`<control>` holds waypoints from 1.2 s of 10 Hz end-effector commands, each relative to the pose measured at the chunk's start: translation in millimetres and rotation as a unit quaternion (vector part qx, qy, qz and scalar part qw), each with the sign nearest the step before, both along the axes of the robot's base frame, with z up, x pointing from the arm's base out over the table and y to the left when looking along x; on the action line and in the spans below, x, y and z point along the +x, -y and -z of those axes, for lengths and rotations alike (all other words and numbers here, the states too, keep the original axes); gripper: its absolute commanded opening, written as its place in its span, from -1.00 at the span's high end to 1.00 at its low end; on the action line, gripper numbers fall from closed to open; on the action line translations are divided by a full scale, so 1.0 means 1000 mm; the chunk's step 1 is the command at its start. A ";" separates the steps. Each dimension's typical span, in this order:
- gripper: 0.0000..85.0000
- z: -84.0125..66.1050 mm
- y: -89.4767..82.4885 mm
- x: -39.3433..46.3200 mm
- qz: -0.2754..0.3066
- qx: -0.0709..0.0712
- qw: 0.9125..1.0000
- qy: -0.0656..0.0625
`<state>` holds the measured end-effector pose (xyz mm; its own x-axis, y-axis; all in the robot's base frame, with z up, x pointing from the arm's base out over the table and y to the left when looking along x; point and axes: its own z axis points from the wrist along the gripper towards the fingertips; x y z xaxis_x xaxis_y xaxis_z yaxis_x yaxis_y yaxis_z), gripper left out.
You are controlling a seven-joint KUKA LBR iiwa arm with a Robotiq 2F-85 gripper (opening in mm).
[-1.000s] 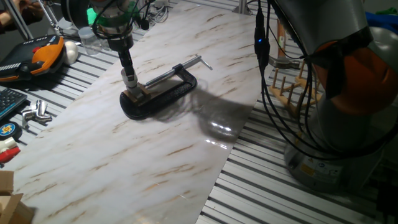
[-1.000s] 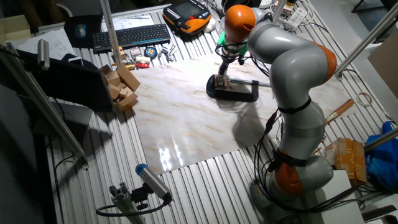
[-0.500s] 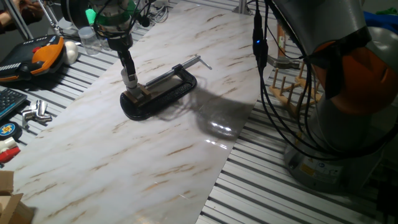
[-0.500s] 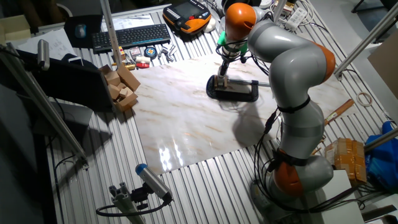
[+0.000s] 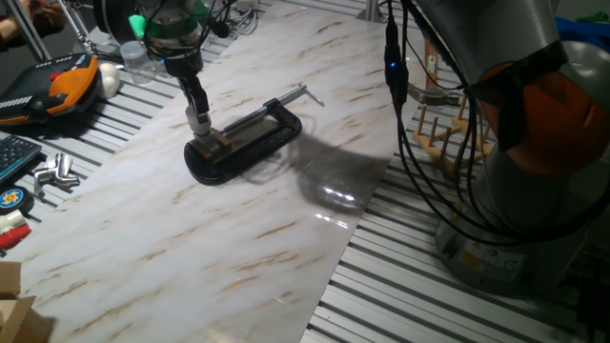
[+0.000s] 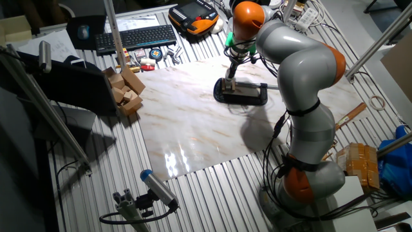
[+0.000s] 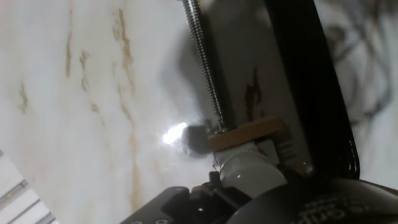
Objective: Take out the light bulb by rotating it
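Note:
The light bulb [image 7: 247,175] shows as a white rounded body at the bottom of the hand view, right over the tan wooden socket block [image 7: 245,133]. That block is held in the black C-clamp [image 5: 255,139] on the marble board. My gripper [image 5: 197,122] comes down from above at the clamp's left end, and its fingers look shut on the bulb [image 5: 198,120]. In the other fixed view the gripper [image 6: 229,80] stands over the clamp [image 6: 248,96]. The fingertips themselves are hidden in the hand view.
The clamp's threaded screw [image 7: 202,62] runs up from the block. An orange and black device [image 5: 59,84] and a white egg-shaped object [image 5: 110,80] lie at the back left. A wooden peg rack [image 5: 443,135] stands right of the board. Wooden blocks [image 6: 125,87] and a keyboard [image 6: 135,37] lie nearby.
The gripper tip has stayed at the same height above the clamp, and the arm's cable has shifted a little left. The clamp has not moved.

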<state>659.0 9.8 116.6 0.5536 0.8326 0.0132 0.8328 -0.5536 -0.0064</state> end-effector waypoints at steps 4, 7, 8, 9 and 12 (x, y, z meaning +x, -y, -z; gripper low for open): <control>1.00 0.000 0.000 -0.0001 -0.028 0.000 1.000 0.000; 1.00 0.000 0.000 -0.0004 -0.054 0.001 0.999 0.002; 1.00 0.000 0.000 -0.0005 -0.063 0.000 0.998 0.005; 1.00 0.000 0.000 -0.0005 -0.073 -0.001 0.997 0.009; 1.00 0.000 0.000 -0.0007 -0.107 -0.002 0.994 0.014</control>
<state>658.3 10.0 117.1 0.3588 0.9331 0.0224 0.9330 -0.3592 0.0197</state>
